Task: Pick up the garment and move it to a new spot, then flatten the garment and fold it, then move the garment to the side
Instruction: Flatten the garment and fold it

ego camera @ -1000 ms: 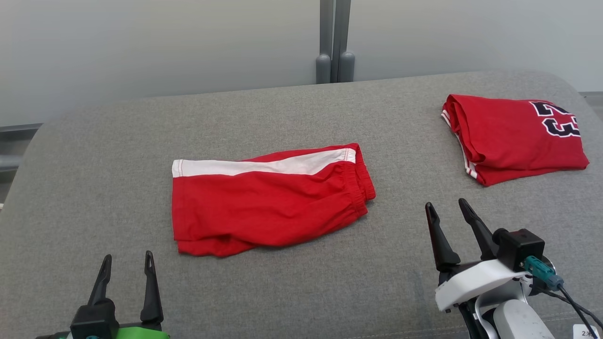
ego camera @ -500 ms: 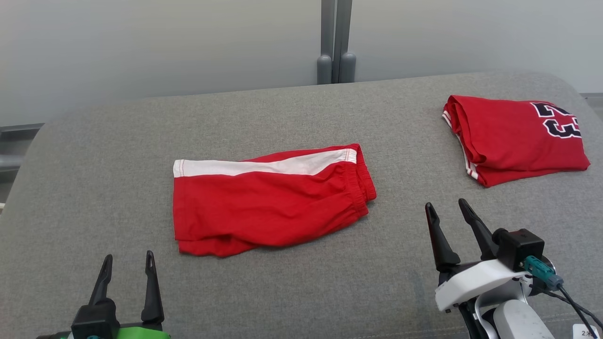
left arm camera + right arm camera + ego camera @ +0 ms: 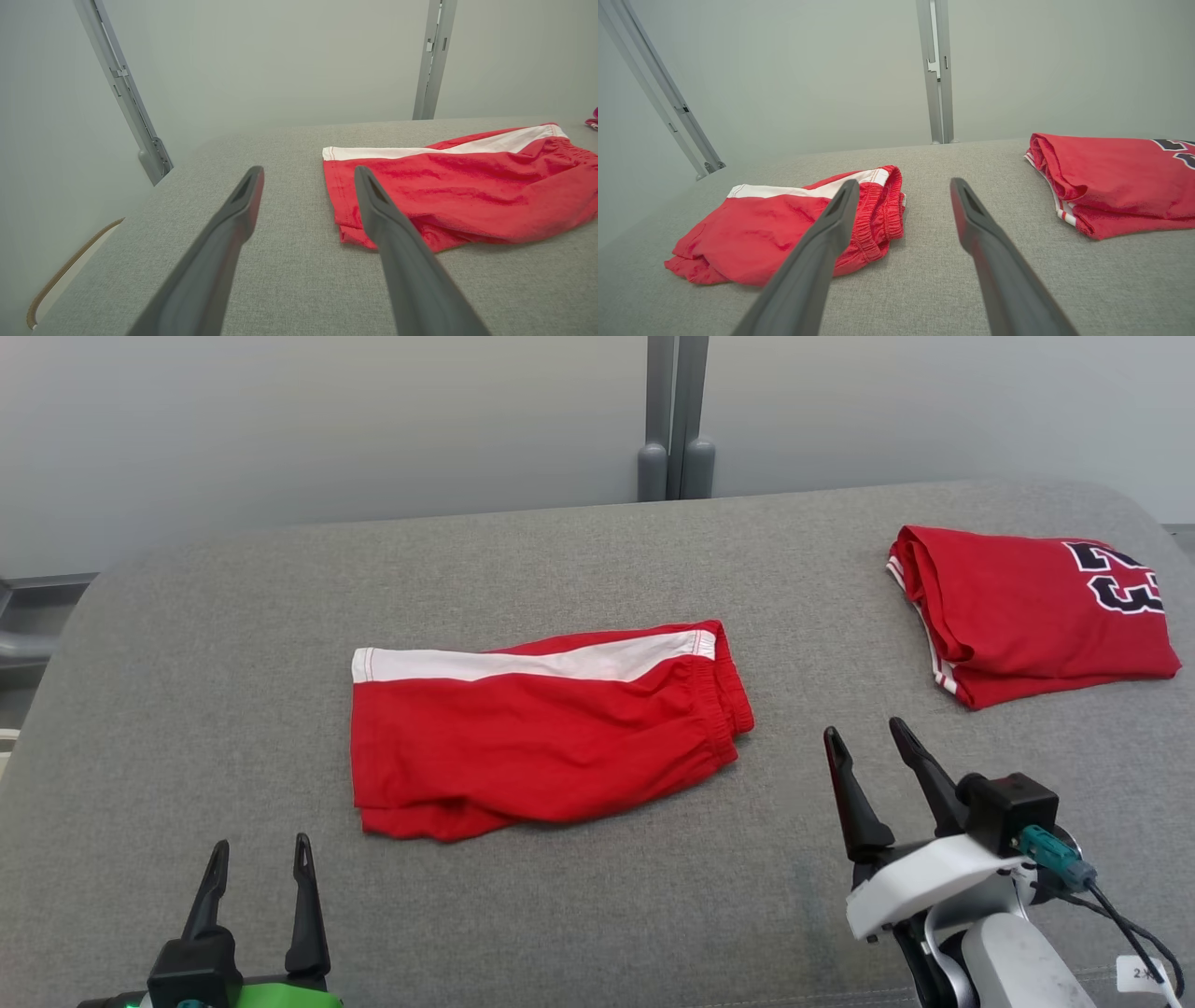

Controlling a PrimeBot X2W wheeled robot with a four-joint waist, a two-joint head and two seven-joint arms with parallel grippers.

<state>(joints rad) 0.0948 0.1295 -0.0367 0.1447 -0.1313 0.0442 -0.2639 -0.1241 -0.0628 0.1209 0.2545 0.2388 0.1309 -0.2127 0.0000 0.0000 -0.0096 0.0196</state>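
Observation:
The garment, a pair of red shorts point(image 3: 541, 737) with a white side stripe, lies folded flat in the middle of the grey padded surface point(image 3: 233, 663). My left gripper point(image 3: 261, 842) hovers open near the front edge, short of the shorts' left hem. In the left wrist view the shorts point(image 3: 467, 196) lie just right of the open left gripper point(image 3: 309, 170). My right gripper point(image 3: 864, 727) stands open to the right of the waistband. In the right wrist view the shorts point(image 3: 784, 224) sit to the left of the empty right gripper point(image 3: 904, 182).
A folded red jersey point(image 3: 1027, 616) with dark numbers lies at the far right of the surface, also in the right wrist view point(image 3: 1111, 177). A grey metal post point(image 3: 674, 420) stands behind the far edge against a pale wall.
The head camera has shifted slightly. My right gripper has edged a little left and forward. Both garments lie as before, and both grippers stay open.

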